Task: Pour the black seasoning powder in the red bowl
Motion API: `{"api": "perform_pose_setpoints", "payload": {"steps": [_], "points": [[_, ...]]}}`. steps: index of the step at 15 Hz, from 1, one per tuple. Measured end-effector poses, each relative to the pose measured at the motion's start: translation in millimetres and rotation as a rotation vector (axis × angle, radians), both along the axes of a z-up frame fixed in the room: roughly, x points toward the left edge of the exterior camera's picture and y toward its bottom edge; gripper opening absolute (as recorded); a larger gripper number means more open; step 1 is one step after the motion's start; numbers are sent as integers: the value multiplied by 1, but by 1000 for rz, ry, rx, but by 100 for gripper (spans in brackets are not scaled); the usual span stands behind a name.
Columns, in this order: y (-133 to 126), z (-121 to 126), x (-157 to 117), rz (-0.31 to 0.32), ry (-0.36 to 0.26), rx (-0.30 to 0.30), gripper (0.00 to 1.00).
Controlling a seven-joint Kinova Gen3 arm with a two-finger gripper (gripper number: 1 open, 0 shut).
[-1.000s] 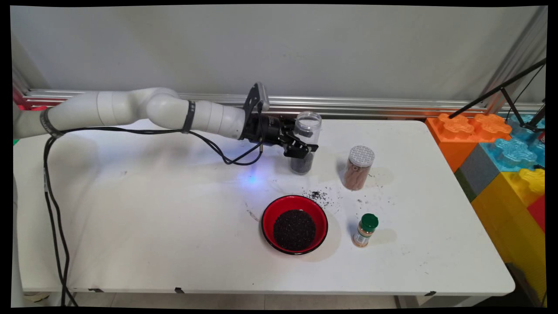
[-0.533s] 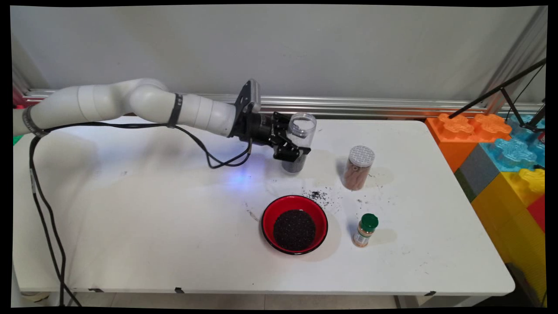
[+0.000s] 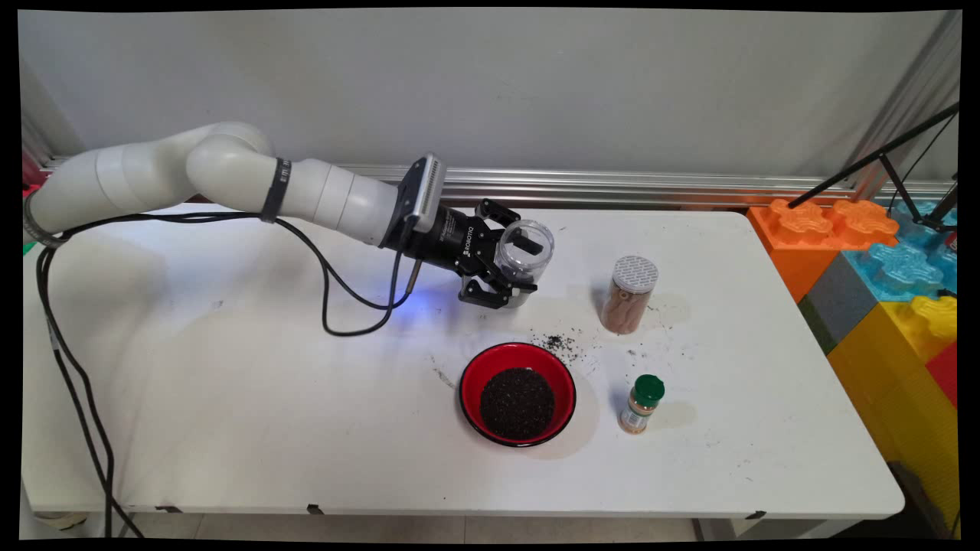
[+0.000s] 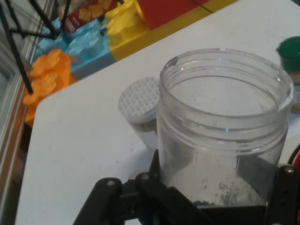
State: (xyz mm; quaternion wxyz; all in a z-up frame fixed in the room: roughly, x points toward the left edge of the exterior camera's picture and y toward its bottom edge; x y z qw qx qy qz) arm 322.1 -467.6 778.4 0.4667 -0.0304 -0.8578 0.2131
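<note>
Centre of the frame: the gripper (image 3: 501, 268) has its jaws clamped on an open clear jar (image 3: 524, 251), tilted above the desk (image 3: 230, 383), behind the red bowl (image 3: 517, 393). Rigid, smooth, likely slippery plastic; mid-body suits gripping.

Landmark: bowl (image 3: 517, 394). Open jar (image 3: 524, 252) behind it, lidded jar (image 3: 629, 295) behind-right, spice bottle (image 3: 641, 403) right, all but the open jar on table (image 3: 230, 383).

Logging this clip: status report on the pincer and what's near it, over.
Pincer shut on clear open jar, tilted, off the table. Red bowl of dark grains below. Grey-lidded jar and green-capped bottle standing apart.
</note>
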Motion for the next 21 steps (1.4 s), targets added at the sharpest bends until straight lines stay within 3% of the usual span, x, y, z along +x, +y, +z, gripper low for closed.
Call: {"api": "perform_pose_setpoints", "payload": {"steps": [6, 13, 21], "points": [[17, 14, -11, -133, -78, -177, 0], [29, 17, -18, -316, -212, -412, 0], [24, 15, -23, -435, -340, -620, 0]]}}
